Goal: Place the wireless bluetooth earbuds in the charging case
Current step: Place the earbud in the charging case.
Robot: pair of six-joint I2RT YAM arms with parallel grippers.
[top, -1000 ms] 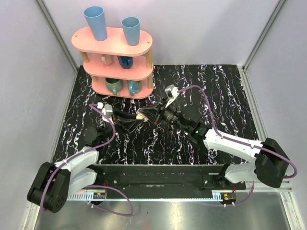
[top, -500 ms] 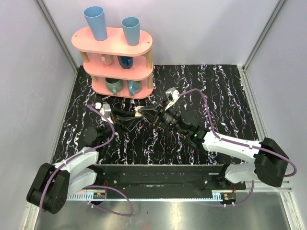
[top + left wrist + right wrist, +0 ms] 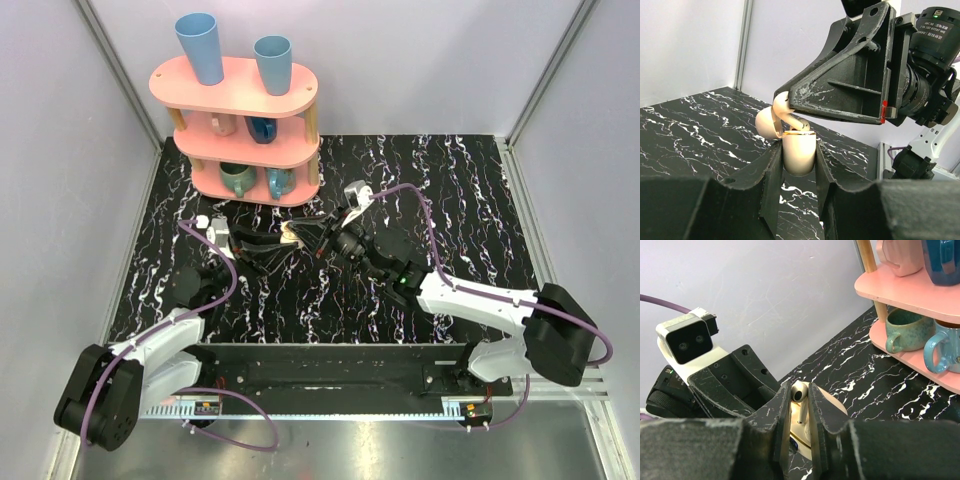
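Observation:
My left gripper (image 3: 797,148) is shut on the charging case (image 3: 799,155), a small cream clamshell held upright above the table, its lid (image 3: 765,127) tipped open to the left. The right gripper (image 3: 799,390) is shut on one of the wireless bluetooth earbuds (image 3: 800,391), head up and stem pointing down at the case (image 3: 826,407). In the left wrist view the earbud (image 3: 782,104) sits at the right fingers' tip (image 3: 840,87), just over the case's opening. From above, both grippers meet at the case (image 3: 292,236). No other earbud shows.
A pink three-tier shelf (image 3: 245,130) stands at the back left with blue cups on top and mugs (image 3: 902,330) on the lower tiers, close behind the grippers. The black marbled table (image 3: 450,200) is walled on both sides.
The right gripper has edged left and toward the back with the earbud, closing onto the case. The left gripper has shifted slightly the same way, still holding the case.

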